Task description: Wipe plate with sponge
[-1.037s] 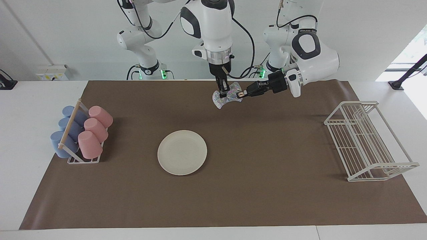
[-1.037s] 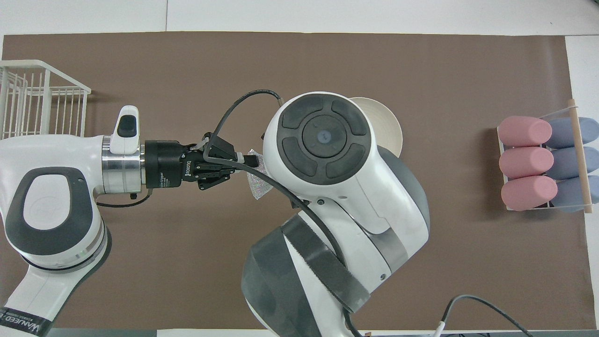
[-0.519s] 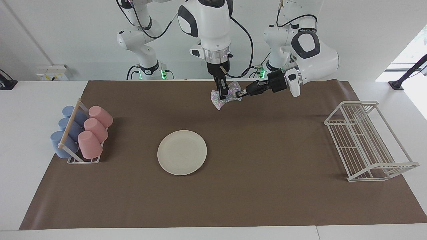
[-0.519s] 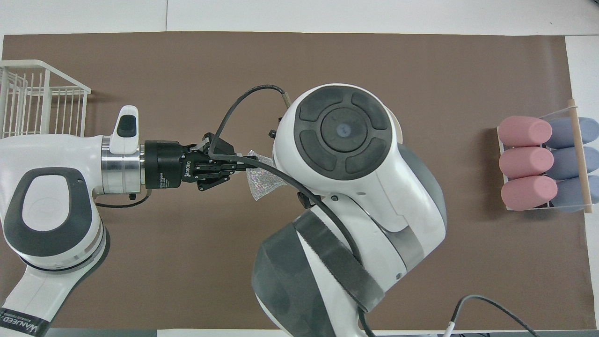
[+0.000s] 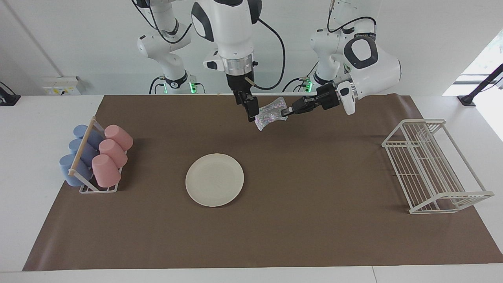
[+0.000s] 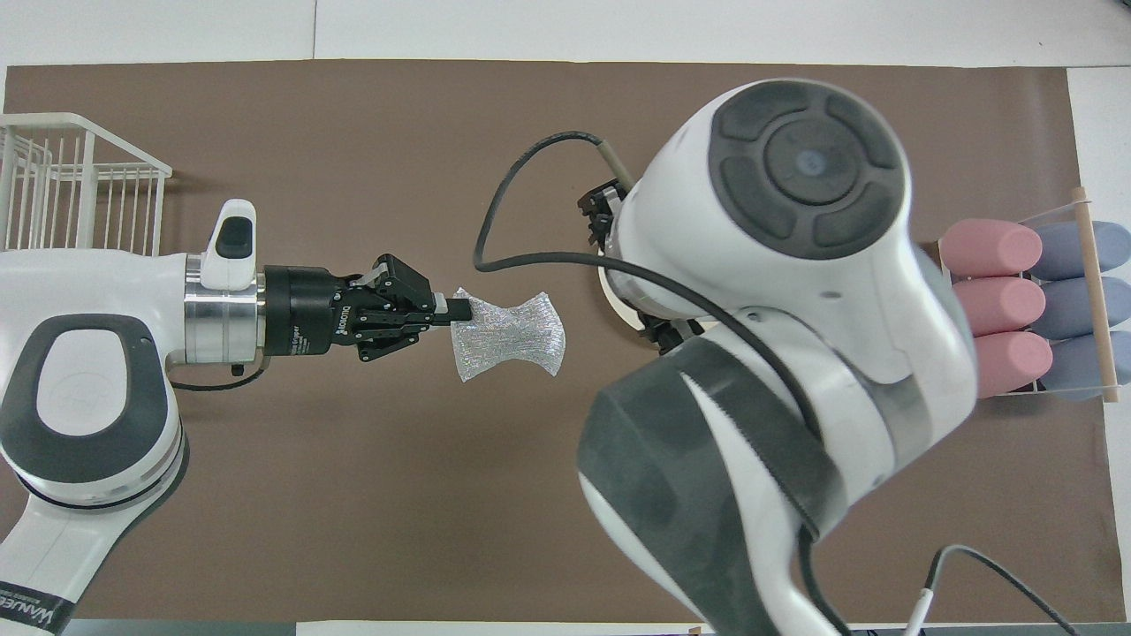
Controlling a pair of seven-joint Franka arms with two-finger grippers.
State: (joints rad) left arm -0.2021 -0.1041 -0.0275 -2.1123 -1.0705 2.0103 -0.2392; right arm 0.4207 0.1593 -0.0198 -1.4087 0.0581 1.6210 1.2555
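Note:
The sparkly silver sponge [image 5: 269, 112] hangs in the air over the middle of the mat. My left gripper [image 5: 283, 113] is shut on one end of it and holds it out level; the overhead view shows the sponge [image 6: 510, 336] and the left gripper [image 6: 452, 312] clearly. My right gripper [image 5: 249, 112] is open beside the sponge's other end and is off it. The cream-white plate [image 5: 214, 179] lies flat on the mat, farther from the robots than the sponge. In the overhead view the right arm covers almost all of the plate.
A rack of pink and blue cups [image 5: 96, 157] stands at the right arm's end of the table. A white wire rack [image 5: 432, 165] stands at the left arm's end. A brown mat [image 5: 314, 236] covers the table.
My right gripper has let go of the sponge's middle, opened and swung toward the right arm's end. The sponge now hangs from my left gripper alone.

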